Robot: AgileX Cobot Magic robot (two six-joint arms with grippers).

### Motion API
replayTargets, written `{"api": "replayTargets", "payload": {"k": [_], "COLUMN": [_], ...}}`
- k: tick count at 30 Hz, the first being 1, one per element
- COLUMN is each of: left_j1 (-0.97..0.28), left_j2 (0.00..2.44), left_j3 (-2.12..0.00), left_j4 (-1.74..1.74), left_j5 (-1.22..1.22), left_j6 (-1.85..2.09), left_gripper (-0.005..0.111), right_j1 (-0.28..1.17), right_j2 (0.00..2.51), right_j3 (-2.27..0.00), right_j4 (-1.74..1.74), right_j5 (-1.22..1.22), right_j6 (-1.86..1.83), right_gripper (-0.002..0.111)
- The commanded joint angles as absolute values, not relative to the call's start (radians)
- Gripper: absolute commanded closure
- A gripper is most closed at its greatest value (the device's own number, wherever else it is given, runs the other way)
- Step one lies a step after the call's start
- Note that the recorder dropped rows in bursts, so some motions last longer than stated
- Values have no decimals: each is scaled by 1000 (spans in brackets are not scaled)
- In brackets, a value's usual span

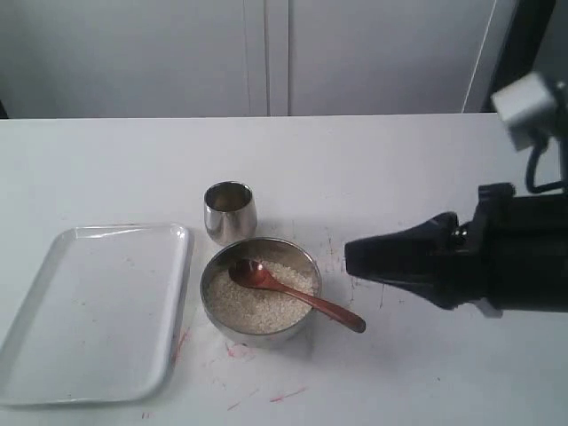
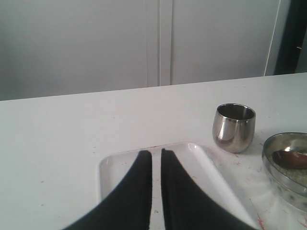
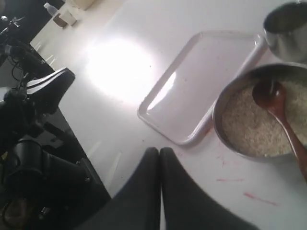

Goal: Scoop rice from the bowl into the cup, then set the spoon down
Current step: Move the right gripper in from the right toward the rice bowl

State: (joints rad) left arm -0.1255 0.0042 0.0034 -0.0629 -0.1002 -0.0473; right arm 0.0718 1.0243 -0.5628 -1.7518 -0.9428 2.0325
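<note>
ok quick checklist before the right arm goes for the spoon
1. Spoon reachable: ok. Its head lies on the rice and its handle sticks out over the bowl rim toward the right gripper.
2. Right gripper open for the handle: not ok. Its fingers are shut together, empty and apart from the spoon.
3. Cup upright: ok. It stands close by the bowl.
4. Cup empty: cannot tell.
5. Rice in the bowl: ok, plenty.
6. Left gripper out of the way: ok. It is clear of the tray and holds nothing.
</note>
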Motion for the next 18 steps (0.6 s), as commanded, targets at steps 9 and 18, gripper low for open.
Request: {"api": "replayTargets", "payload": {"k": [9, 18], "left_j1": [-132, -132], "left_j2": [0, 0], "left_j3": [0, 0], "left_j4": [-67, -67], "left_j5": [-105, -105], "left_j6": [-49, -49], "left_gripper": [92, 92], "right_j1": [69, 69], "right_j2": [1165, 1172], "right_j3": [-501, -498], "right_j4": [-1744, -1744], "right_j5": [-880, -869], "right_j6": [2067, 2070], "right_gripper": [108, 105]}}
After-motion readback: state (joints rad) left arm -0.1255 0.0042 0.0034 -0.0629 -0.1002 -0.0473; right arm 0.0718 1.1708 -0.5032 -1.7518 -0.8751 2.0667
